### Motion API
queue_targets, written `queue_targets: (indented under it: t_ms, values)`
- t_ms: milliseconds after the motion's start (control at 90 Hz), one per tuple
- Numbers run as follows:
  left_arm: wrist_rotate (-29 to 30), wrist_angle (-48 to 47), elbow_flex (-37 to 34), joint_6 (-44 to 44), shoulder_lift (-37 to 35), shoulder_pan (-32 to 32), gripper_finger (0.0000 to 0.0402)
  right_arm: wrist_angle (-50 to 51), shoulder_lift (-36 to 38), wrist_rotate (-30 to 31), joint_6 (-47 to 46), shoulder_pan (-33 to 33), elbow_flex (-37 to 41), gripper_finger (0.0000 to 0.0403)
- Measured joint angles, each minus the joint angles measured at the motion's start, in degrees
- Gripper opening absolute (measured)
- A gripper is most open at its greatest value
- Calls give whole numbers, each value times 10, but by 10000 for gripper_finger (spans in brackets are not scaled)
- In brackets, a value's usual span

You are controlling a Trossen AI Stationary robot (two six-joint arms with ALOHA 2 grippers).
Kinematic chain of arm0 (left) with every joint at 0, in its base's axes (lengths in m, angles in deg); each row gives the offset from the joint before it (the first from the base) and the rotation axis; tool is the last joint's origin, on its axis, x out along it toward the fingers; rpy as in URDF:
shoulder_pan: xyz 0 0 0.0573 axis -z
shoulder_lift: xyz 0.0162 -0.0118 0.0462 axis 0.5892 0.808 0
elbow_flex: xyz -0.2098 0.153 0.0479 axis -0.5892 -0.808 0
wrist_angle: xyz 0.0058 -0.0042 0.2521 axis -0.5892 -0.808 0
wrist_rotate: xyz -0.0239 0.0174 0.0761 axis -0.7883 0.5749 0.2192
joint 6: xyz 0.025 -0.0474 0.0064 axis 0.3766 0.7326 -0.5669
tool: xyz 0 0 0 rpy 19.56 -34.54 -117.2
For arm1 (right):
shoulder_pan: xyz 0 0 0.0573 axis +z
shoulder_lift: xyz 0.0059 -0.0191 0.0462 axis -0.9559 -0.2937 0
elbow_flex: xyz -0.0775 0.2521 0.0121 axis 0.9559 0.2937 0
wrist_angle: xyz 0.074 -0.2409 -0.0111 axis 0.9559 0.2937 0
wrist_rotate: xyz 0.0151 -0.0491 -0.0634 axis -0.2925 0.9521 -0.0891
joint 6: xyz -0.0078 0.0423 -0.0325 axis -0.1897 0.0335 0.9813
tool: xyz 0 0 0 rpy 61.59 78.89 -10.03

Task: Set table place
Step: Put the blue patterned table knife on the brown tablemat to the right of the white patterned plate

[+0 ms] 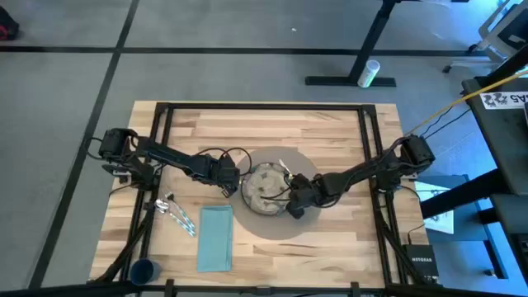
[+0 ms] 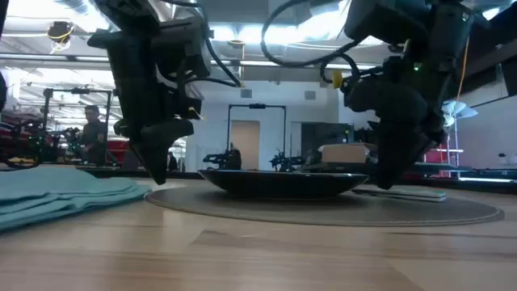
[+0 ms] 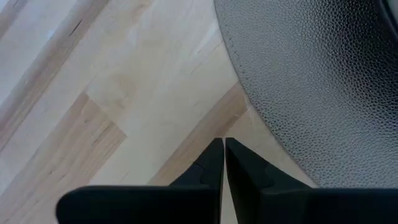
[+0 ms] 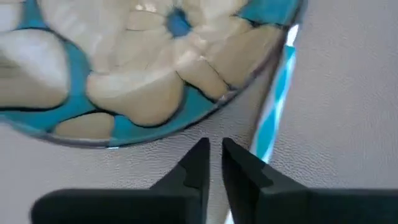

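Both grippers, left (image 1: pixel 229 183) and right (image 1: pixel 295 205), hang narrow-fingered beside the plate (image 1: pixel 266 188) at centre frame; a careless swing could shove it off the placemat (image 1: pixel 318 221).

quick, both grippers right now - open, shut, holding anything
Left gripper: shut, empty, over bare table beside the placemat.
Right gripper: nearly shut, empty, over the placemat by the plate.

Left gripper (image 3: pixel 224 163), fingers together; right gripper (image 4: pixel 214 163), fingers nearly together.
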Motion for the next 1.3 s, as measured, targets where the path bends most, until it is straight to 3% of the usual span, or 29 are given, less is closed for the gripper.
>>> queue_targets:
  t_ms: [244,433,944,1300]
  values:
    - [0,0,0,0,0,0,0,44,0,-15,41,0,-32,101]
    - [0,0,0,0,0,0,0,93,0,-46,41,0,-31,104]
    - [0,2,0,0,0,0,0,133,-5,-54,28,0,-31,104]
    - [0,2,0,2,0,0,0,76,-5,-71,-11,0,10,104]
